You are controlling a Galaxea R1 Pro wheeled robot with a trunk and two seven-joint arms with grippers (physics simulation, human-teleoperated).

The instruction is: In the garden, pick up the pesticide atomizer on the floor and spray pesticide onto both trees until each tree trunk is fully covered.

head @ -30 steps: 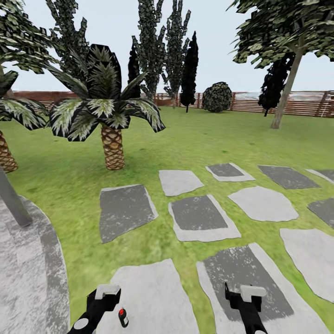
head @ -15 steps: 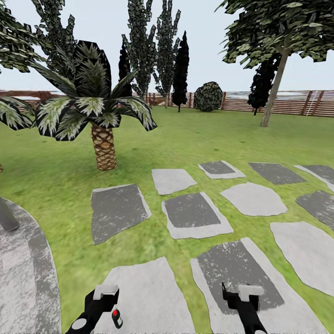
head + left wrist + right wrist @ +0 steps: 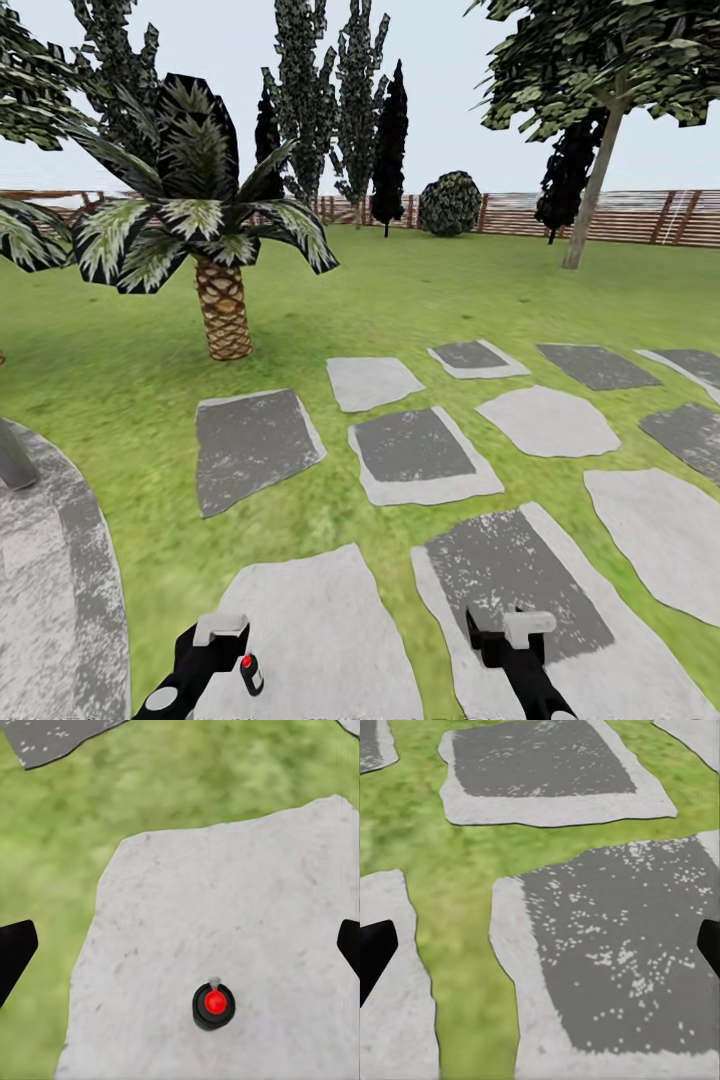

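grey pole [image 3: 14,462] top cut off, palm [image 3: 25,235] trunk visible

atomizer [image 3: 251,674]: small black canister, red top; stands upright on a pale grey paving stone [image 3: 310,640] near the view's lower edge; from the left wrist view [image 3: 214,1005] seen from above, red cap centred on black body
garden [image 3: 420,290]: green lawn, brown slatted fence [image 3: 640,218] along the far side
tree [image 3: 594,175]: 1 grey-tan trunk, leaning, dark green crown, far right near fence
pesticide: none visible
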